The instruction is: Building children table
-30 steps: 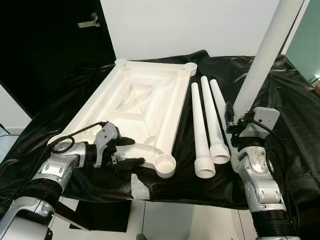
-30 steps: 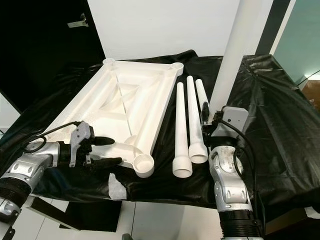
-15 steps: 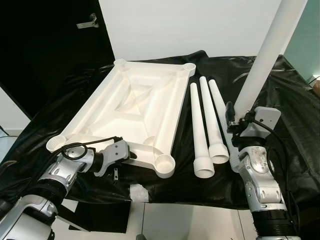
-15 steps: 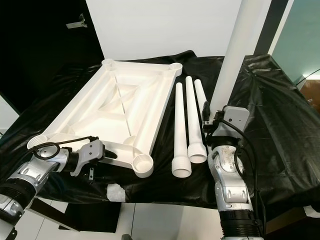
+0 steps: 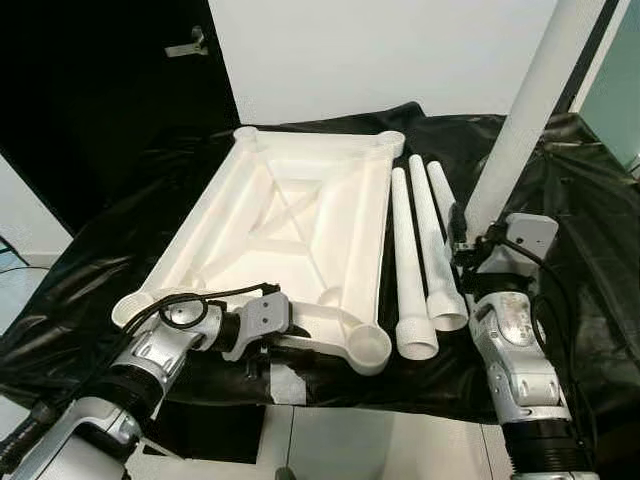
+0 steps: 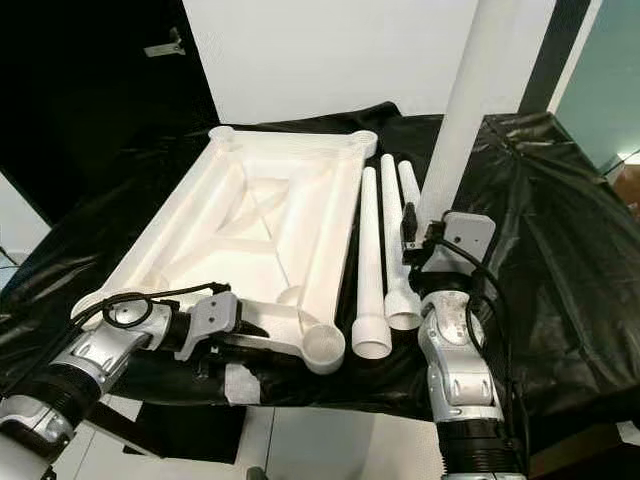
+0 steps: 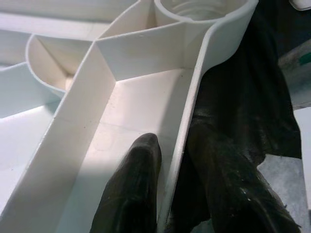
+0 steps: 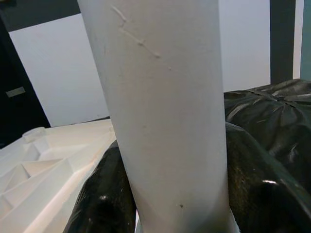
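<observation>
The white plastic tabletop (image 5: pixel 290 230) lies upside down on the black-covered surface, with a round leg socket (image 5: pixel 368 347) at its near right corner. My left gripper (image 5: pixel 278 337) is shut on the tabletop's near rim (image 7: pixel 189 102), one finger (image 7: pixel 138 165) inside the rim and the other outside it. My right gripper (image 5: pixel 462 240) is shut on a white table leg (image 5: pixel 525 110) and holds it upright to the right of the tabletop. In the right wrist view that leg (image 8: pixel 165 107) stands between both black fingers (image 8: pixel 104 199).
Three more white legs (image 5: pixel 420 260) lie side by side between the tabletop and my right arm. A white scrap (image 5: pixel 285 380) sits at the front edge of the black sheet (image 5: pixel 580 230). A white wall (image 5: pixel 380 50) and a dark door (image 5: pixel 100 90) stand behind.
My left gripper went from open above the near rim to shut on it. The tabletop's near corner has swung right, closer to the lying legs. The right arm kept still.
</observation>
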Controlling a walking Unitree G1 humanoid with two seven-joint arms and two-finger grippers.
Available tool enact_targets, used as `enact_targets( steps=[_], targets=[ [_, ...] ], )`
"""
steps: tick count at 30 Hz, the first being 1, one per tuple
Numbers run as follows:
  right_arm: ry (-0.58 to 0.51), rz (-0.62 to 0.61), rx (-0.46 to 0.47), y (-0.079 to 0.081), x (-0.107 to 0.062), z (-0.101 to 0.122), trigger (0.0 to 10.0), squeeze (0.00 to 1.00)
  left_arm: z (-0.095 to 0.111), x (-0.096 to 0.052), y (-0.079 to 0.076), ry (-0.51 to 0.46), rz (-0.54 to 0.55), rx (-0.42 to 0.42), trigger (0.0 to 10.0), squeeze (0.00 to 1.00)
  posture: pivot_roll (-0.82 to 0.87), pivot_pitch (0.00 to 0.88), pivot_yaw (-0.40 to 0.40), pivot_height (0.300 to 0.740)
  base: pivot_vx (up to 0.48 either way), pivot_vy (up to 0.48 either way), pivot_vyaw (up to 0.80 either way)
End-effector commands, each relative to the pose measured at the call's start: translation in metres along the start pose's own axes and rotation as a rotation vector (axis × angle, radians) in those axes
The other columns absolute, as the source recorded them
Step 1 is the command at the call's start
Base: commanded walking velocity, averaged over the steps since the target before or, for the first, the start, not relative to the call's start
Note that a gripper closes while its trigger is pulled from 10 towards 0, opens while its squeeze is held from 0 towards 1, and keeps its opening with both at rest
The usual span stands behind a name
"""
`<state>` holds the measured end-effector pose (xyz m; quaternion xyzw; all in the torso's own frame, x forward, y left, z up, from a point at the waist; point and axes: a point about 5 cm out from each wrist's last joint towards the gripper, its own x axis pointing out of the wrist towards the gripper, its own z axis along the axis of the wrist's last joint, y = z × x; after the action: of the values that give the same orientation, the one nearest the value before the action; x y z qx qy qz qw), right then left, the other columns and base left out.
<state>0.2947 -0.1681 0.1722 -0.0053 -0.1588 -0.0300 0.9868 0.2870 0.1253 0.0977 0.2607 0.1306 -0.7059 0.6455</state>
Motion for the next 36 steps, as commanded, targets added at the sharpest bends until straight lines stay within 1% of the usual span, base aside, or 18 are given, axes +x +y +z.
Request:
enact_targets(
  steps=[1,2,3,5,13,14,15,17,20,22,23,24,25,28,29,33,35,36],
  targets=[
    [-0.006,0.001,0.012,0.002,0.001,0.002,10.0,0.0,0.0,0.02,-0.019,0.01,-0.217,0.046,8.5,0.0,-0.12,0.014,0.061,0.74,0.0,0.0,0.0],
    [-0.005,0.0,0.011,0.002,0.0,0.002,10.0,0.0,0.0,0.024,-0.019,0.013,-0.206,0.062,10.0,0.0,-0.12,0.014,0.061,0.74,0.0,0.0,0.0],
    [-0.005,0.0,0.011,0.002,0.0,0.002,10.0,0.0,0.0,0.024,-0.019,0.013,-0.206,0.062,10.0,0.0,-0.12,0.014,0.061,0.74,0.0,0.0,0.0],
    [-0.004,-0.002,0.01,0.001,0.0,0.002,10.0,0.0,-0.001,0.037,-0.013,0.051,-0.142,0.09,10.0,0.0,-0.12,0.018,0.061,0.74,0.0,0.0,0.0],
    [-0.004,-0.004,0.012,0.002,0.0,0.001,10.0,0.0,0.009,0.051,-0.003,0.029,-0.051,0.058,10.0,0.0,-0.12,0.014,0.068,0.74,0.0,0.0,0.0],
    [-0.005,-0.003,0.013,0.003,0.0,0.001,10.0,0.0,0.006,0.058,0.005,0.065,0.044,0.029,10.0,0.0,-0.12,0.013,0.069,0.74,0.0,0.0,0.0],
    [-0.005,-0.003,0.013,0.003,0.0,0.001,10.0,0.0,0.006,0.058,0.005,0.065,0.044,0.029,10.0,0.0,-0.12,0.013,0.069,0.74,0.0,0.0,0.0],
    [-0.005,-0.002,0.014,0.003,0.0,0.001,10.0,0.0,0.002,0.061,0.01,0.106,0.122,0.01,10.0,0.0,-0.12,0.014,0.069,0.74,0.0,0.0,0.0],
    [-0.005,-0.002,0.014,0.003,0.0,0.001,10.0,0.0,-0.002,0.061,0.012,0.129,0.153,-0.001,10.0,0.0,-0.12,0.014,0.069,0.74,0.0,0.0,0.0],
    [-0.004,0.0,0.014,0.003,0.001,0.001,10.0,0.0,-0.009,0.06,0.013,0.155,0.178,-0.039,10.0,0.0,-0.12,0.013,0.067,0.74,0.0,0.0,0.0],
    [-0.004,0.001,0.015,0.003,0.0,0.001,10.0,0.0,-0.011,0.058,0.013,0.161,0.184,-0.048,10.0,0.41,-0.12,0.013,0.065,0.74,0.0,0.0,0.0],
    [-0.004,0.001,0.015,0.003,0.0,0.001,10.0,0.0,-0.011,0.058,0.013,0.161,0.184,-0.048,10.0,0.41,-0.12,0.013,0.065,0.74,0.0,0.0,0.0],
    [-0.004,0.003,0.015,0.004,0.0,0.001,10.0,0.0,-0.012,0.058,0.013,0.159,0.192,-0.066,10.0,1.0,-0.12,0.013,0.065,0.74,0.0,0.0,0.0],
    [-0.003,0.006,0.016,0.004,0.0,0.001,10.0,0.0,-0.013,0.056,0.014,0.157,0.209,-0.068,10.0,1.0,-0.11,0.015,0.062,0.74,0.0,0.0,0.0],
    [-0.002,0.008,0.016,0.004,0.0,0.001,10.0,0.0,-0.014,0.054,0.017,0.173,0.247,-0.039,10.0,0.0,-0.11,0.015,0.062,0.74,0.0,0.0,0.0],
    [-0.002,0.01,0.015,0.005,0.0,0.001,10.0,0.0,-0.015,0.049,0.02,0.191,0.288,0.001,10.0,0.0,-0.11,0.016,0.062,0.74,0.0,0.0,0.0],
    [-0.002,0.01,0.015,0.005,0.0,0.001,10.0,0.0,-0.013,0.044,0.022,0.183,0.307,0.015,10.0,0.0,-0.12,0.018,0.064,0.74,0.0,0.0,0.0],
    [-0.001,0.008,0.014,0.004,-0.001,0.001,10.0,0.0,-0.01,0.037,0.025,0.155,0.329,0.036,10.0,0.0,-0.12,0.019,0.067,0.74,0.0,0.0,0.0]
  ],
)
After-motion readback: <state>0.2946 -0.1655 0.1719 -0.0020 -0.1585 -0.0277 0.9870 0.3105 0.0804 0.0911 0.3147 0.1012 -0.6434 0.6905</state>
